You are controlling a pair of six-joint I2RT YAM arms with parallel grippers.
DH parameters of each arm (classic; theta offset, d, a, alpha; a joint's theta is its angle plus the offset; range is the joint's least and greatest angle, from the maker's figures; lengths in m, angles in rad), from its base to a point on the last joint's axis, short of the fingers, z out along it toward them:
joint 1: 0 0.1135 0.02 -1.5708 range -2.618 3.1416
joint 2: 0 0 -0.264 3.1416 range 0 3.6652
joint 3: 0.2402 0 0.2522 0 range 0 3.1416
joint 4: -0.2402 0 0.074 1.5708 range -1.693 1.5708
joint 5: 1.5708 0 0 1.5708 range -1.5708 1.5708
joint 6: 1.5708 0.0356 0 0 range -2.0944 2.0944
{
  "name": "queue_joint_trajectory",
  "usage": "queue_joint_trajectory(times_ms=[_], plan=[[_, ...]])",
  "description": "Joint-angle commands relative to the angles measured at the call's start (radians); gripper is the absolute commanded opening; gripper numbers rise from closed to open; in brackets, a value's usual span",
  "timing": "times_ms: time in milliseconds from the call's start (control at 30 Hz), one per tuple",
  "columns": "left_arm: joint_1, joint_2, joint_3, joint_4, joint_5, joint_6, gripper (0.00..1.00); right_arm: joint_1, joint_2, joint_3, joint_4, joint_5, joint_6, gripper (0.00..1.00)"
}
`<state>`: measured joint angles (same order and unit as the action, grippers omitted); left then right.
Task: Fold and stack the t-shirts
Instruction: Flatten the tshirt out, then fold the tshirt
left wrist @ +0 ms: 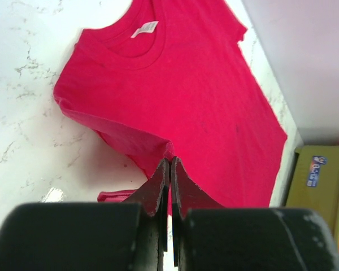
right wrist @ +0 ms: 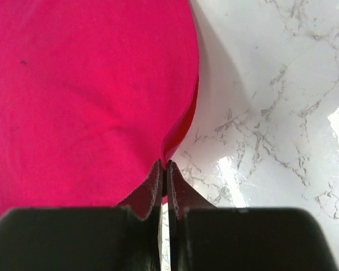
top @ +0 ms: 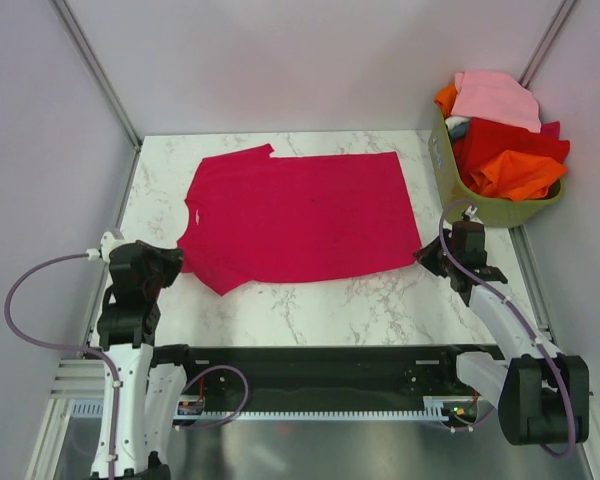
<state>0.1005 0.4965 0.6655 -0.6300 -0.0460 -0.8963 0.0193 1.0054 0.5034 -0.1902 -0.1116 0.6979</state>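
A crimson t-shirt (top: 300, 215) lies spread on the marble table (top: 360, 300), collar to the left, hem to the right. My left gripper (top: 180, 262) is shut on its near left sleeve edge, which shows in the left wrist view (left wrist: 169, 148) pinched between the fingers (left wrist: 156, 186). My right gripper (top: 425, 255) is shut on the near hem corner (right wrist: 178, 132), lifted a little off the table. In the left wrist view the shirt (left wrist: 181, 84) shows its white neck label. In the right wrist view the shirt (right wrist: 85, 96) fills the left side.
An olive-green basket (top: 500, 205) stands at the back right corner, holding pink (top: 495, 98), red (top: 505, 140) and orange (top: 520, 175) t-shirts. Its wall shows in the left wrist view (left wrist: 319, 175). Walls close the table at left, back and right.
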Motion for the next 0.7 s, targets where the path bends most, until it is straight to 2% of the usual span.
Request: queue_joint_trajectory(times_ms=[0, 500, 667], plan=[[0.001, 0.077, 0.063, 0.021, -0.022, 0.022, 0.02, -0.001, 0.076, 0.075, 0.009, 0.032, -0.024, 0.00], [0.001, 0.335, 0.238, 0.144, -0.080, -0.030, 0.02, 0.037, 0.326, 0.340, 0.031, 0.072, 0.015, 0.00], [0.001, 0.428, 0.264, 0.243, -0.068, -0.029, 0.02, 0.042, 0.410, 0.406, 0.038, 0.096, 0.025, 0.00]])
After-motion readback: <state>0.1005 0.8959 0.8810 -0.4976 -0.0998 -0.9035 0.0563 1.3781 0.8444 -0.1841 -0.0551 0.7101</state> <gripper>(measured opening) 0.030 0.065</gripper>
